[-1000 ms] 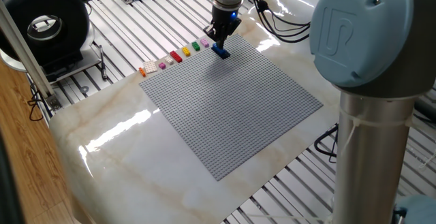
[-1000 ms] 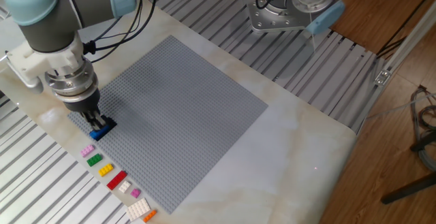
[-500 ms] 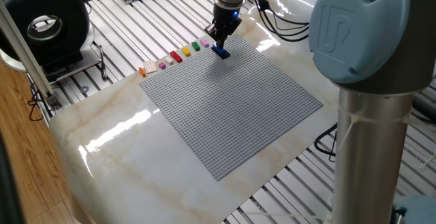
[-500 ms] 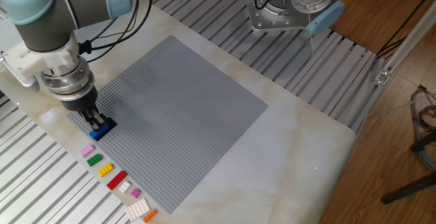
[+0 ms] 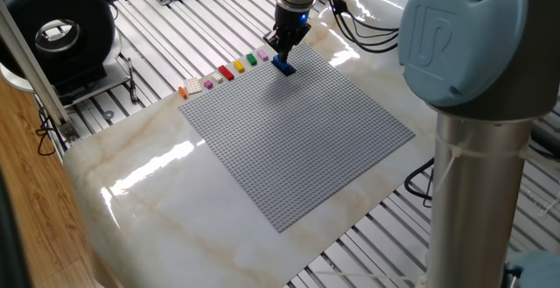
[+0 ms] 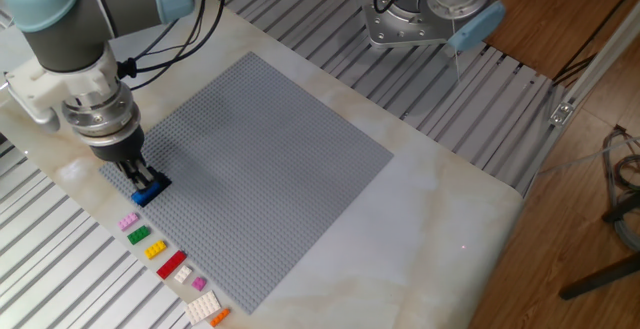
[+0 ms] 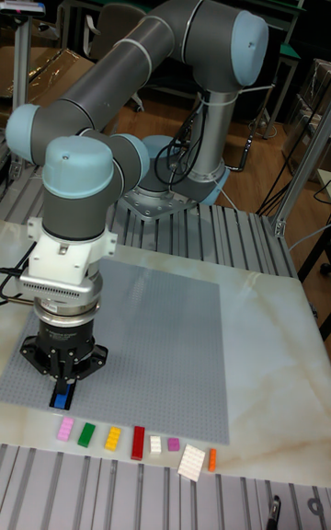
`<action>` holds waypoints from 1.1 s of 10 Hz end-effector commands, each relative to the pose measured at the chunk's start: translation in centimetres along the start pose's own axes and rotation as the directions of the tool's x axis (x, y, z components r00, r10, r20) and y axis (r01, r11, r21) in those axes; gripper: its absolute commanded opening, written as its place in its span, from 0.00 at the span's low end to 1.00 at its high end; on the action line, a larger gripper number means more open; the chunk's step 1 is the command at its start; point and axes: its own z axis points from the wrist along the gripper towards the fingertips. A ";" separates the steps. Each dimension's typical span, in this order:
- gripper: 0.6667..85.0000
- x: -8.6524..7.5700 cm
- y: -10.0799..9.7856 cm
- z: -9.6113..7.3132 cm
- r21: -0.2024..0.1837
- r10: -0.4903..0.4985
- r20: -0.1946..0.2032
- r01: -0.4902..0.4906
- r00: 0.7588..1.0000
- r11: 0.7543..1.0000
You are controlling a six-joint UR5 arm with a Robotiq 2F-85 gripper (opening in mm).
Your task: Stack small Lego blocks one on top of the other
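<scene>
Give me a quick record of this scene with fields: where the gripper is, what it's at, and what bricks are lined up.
gripper: at the corner of the large grey studded baseplate, closed fingers pressing on top of the small blue plastic brick
blue brick: on the baseplate
row beside baseplate edge: pink brick, green brick, yellow brick, red brick, white brick, small pink brick, white plate, orange brick
stacking: blue brick on a black piece

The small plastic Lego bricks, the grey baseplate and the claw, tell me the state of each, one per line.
Claw: shut, pressing on top of the blue studded brick.
Blue studded brick: pressed from above, down at the baseplate's corner.
Grey studded baseplate: flat on the marble table.
Pink brick, green brick, yellow brick, red brick, white brick, small pink brick, white plate, orange brick: loose in a row, unstacked.
</scene>
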 end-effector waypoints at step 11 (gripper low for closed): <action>0.00 0.1 1.6 0.5 -0.006 0.062 -0.007 -0.063 0.998 0.998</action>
